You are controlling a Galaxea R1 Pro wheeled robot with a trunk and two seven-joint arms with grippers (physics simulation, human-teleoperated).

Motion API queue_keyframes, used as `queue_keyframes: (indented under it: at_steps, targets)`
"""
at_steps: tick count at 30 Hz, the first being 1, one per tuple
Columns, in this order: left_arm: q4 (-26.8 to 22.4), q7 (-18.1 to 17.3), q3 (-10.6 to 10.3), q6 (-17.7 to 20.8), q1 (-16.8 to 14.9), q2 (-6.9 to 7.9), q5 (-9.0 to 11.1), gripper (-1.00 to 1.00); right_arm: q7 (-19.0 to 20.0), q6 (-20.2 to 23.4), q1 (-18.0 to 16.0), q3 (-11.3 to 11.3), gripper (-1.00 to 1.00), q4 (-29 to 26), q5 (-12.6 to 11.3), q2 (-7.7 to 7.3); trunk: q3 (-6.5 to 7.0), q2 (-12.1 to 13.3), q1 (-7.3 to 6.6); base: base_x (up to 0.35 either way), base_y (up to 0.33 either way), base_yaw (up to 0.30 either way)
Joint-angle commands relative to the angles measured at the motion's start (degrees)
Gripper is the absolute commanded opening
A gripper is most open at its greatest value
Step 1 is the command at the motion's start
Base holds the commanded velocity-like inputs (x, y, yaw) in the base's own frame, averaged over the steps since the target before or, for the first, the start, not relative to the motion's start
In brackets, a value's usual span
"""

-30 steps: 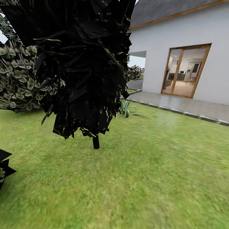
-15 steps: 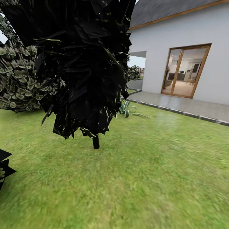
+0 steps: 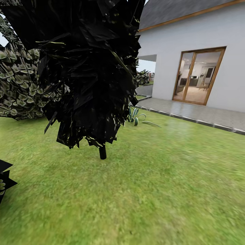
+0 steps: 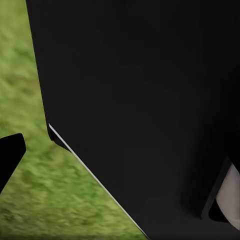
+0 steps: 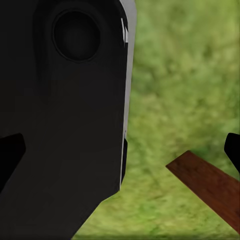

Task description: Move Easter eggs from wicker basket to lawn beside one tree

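Lawn (image 3: 160, 190) grass spreads across the lower half of the head view, short and green, running up to a grey paved strip (image 3: 200, 114) along a white house (image 3: 204, 34) with a wood-framed glass door (image 3: 198, 75) and a dark roof. On this grass, toward the left, stands a dark narrow tree (image 3: 85, 68) with ragged black foliage hanging low over a short black trunk (image 3: 102, 152). Behind it at the far left rises a bush of broad pale-edged leaves (image 3: 17, 85), and a small striped-leaf plant (image 3: 135, 117) grows by the edge of the paving. A bit of dark foliage (image 3: 4, 178) pokes in at the left border. In the left wrist view a large black robot part (image 4: 150, 110) lies close before the camera, with grass (image 4: 30, 150) beside it and one dark fingertip (image 4: 9, 152) of the left gripper at the frame's edge; how wide that claw stands cannot be told. In the right wrist view another black robot part (image 5: 65, 115) covers one side, grass (image 5: 185, 85) and a brown wooden plank (image 5: 210, 187) show beyond, and the right gripper (image 5: 120, 150) has a dark fingertip at each edge, spread wide with nothing between them.
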Motion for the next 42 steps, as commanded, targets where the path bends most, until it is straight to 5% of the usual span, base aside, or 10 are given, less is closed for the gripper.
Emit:
queue_keyframes:
  at_steps: [1, 42]
  targets:
    - [-0.09, 0.01, 0.01, -0.02, 0.03, -0.01, 0.07, 1.00, -0.02, 0.03, -0.07, 0.24, 1.00, 0.11, 0.05, 0.00, -0.04, -0.02, 0.00, 0.000, 0.000, 0.000]
    - [-0.11, 0.01, 0.01, -0.02, 0.03, -0.01, 0.07, 1.00, -0.03, 0.03, -0.07, 0.24, 1.00, 0.11, 0.08, 0.00, -0.04, -0.02, 0.00, 0.000, 0.000, 0.000]
